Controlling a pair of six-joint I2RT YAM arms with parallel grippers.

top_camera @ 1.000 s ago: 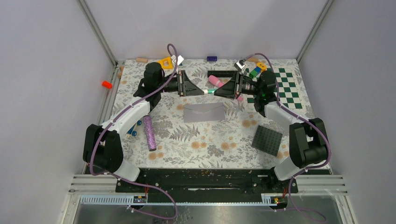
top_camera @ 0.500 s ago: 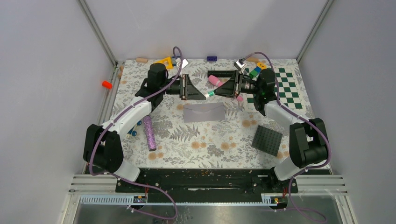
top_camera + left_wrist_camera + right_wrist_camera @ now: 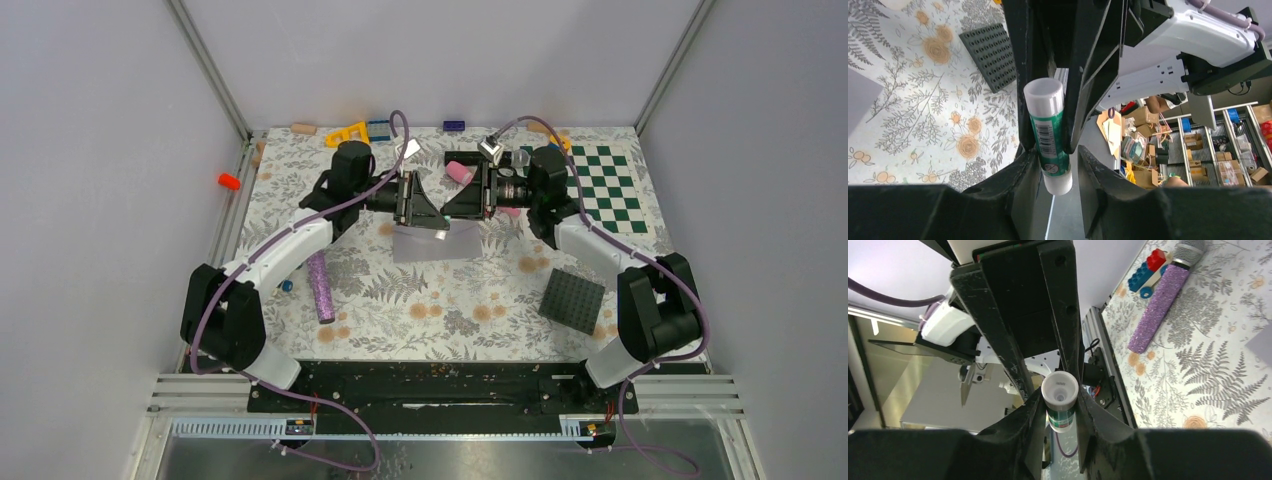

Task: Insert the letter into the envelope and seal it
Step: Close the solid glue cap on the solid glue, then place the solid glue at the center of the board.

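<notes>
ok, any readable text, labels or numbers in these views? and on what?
No text can be quoted; nothing is legible in any view.
glue stick: barcode and small print on its green label, too blurred to read.
envelope: no writing visible.
cardboard boxes beyond the table, left wrist view: too small to tell.

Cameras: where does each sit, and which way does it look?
Top external: above and behind, looking down on the floral-patterned table, left arm and right arm.
Left wrist: on that arm, facing past the left tool to a green-and-white glue stick.
Right wrist: mirrored, past the right tool.
Both wrist views share the stick, from opposite ends.
</notes>
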